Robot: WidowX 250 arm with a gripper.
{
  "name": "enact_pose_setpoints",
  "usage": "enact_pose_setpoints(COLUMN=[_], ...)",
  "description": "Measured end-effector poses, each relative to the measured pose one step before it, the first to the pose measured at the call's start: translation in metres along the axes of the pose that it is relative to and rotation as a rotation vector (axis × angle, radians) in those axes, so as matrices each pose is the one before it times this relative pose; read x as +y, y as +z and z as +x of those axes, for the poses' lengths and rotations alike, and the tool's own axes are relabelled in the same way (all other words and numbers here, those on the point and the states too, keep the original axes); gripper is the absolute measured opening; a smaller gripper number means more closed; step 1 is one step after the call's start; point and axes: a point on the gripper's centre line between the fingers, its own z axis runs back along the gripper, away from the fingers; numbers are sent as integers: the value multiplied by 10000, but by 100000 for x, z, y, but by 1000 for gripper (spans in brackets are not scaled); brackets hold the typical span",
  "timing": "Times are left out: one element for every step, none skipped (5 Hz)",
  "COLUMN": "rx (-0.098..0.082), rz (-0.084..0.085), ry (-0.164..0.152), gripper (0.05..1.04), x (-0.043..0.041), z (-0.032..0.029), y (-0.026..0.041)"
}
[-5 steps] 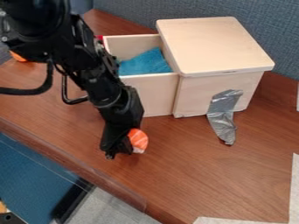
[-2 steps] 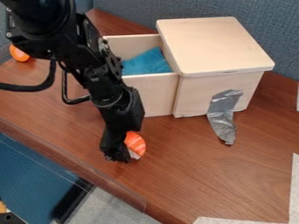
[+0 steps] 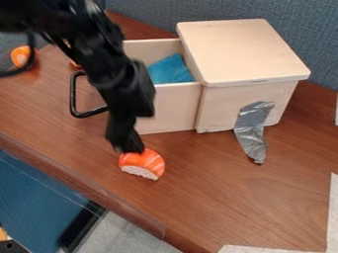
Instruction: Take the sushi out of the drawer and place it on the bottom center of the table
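By one claw (image 3: 129,149), one sushi (image 3: 143,164).

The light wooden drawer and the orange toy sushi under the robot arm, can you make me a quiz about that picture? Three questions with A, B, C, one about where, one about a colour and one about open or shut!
1. Where is the orange-and-white toy sushi under the black robot arm?
A) On the wooden lid
B) On the brown wooden table
C) On the grey tape

2. What colour is the cloth in the pale wooden drawer?
A) Blue
B) Yellow
C) Pink

3. How is the drawer?
A) Pushed all the way in
B) Upside down
C) Pulled open

Right letters:
1. B, its white side rests on the tabletop.
2. A, the blue shows above the drawer's front wall.
3. C, it sticks out and you can see inside.
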Motion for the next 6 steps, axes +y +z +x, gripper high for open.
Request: enact_pose_setpoints(rx=[291, 312, 408, 511, 417, 271], rz=[-29, 35, 48, 60, -258, -128], ry=[879, 802, 588, 390, 297, 360], gripper=[999, 999, 999, 999, 999, 999], x=[434, 977, 1278, 1974, 1862, 1507], z=[-1719, -2535, -2002, -1772, -1714, -1601], y=[1615, 1463, 1553, 667, -633, -980])
